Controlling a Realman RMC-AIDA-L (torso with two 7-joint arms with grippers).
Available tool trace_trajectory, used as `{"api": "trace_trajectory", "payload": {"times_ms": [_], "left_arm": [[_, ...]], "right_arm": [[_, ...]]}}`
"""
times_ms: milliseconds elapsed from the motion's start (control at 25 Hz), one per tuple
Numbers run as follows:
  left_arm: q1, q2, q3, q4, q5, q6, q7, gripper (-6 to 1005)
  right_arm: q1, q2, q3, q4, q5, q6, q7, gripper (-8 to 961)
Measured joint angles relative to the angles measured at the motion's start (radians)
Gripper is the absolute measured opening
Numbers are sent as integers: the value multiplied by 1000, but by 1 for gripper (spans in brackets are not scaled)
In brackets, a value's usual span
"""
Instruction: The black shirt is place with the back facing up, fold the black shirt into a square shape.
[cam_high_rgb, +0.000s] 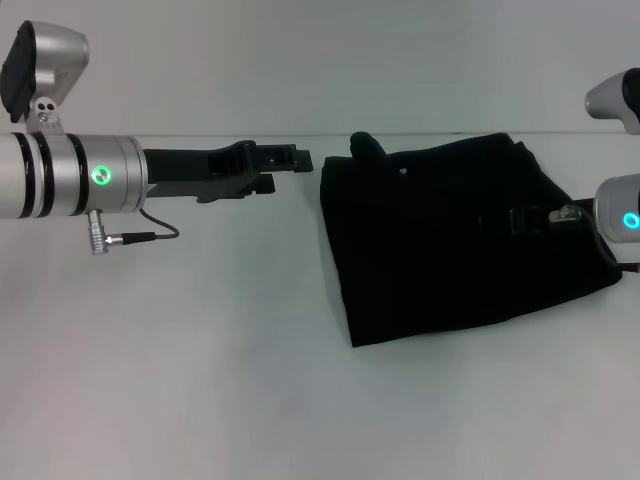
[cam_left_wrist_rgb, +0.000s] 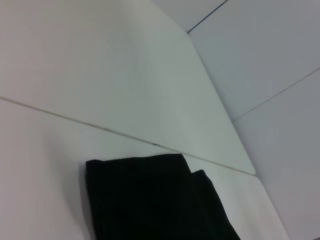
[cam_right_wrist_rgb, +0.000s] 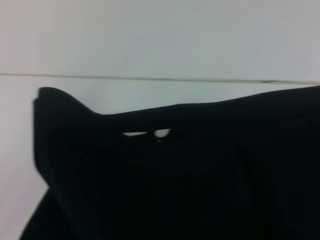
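Observation:
The black shirt (cam_high_rgb: 450, 250) lies folded into a rough block on the white table, right of centre, with a small bump of cloth at its far left corner. It also shows in the left wrist view (cam_left_wrist_rgb: 150, 200) and fills the lower part of the right wrist view (cam_right_wrist_rgb: 175, 175). My left gripper (cam_high_rgb: 293, 170) hovers just left of the shirt's far left corner, open, with nothing between its fingers and a small gap to the cloth. My right gripper (cam_high_rgb: 515, 220) reaches in from the right over the shirt's middle, dark against the dark cloth.
The white table (cam_high_rgb: 200, 350) stretches wide to the left and front of the shirt. A seam in it runs just behind the shirt and the left gripper. A grey cable (cam_high_rgb: 150, 232) hangs under the left wrist.

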Motion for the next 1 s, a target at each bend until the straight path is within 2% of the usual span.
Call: {"api": "trace_trajectory", "payload": {"times_ms": [360, 720, 1000], "left_arm": [[0, 0, 0, -1, -4, -3, 2, 751], [1, 1, 0, -1, -5, -17, -1, 752], [-4, 4, 0, -1, -6, -25, -3, 753]], "right_arm": [[13, 8, 5, -44, 3, -76, 1, 712], [3, 3, 0, -34, -6, -31, 11, 711], [0, 10, -13, -19, -4, -30, 8, 711]]}}
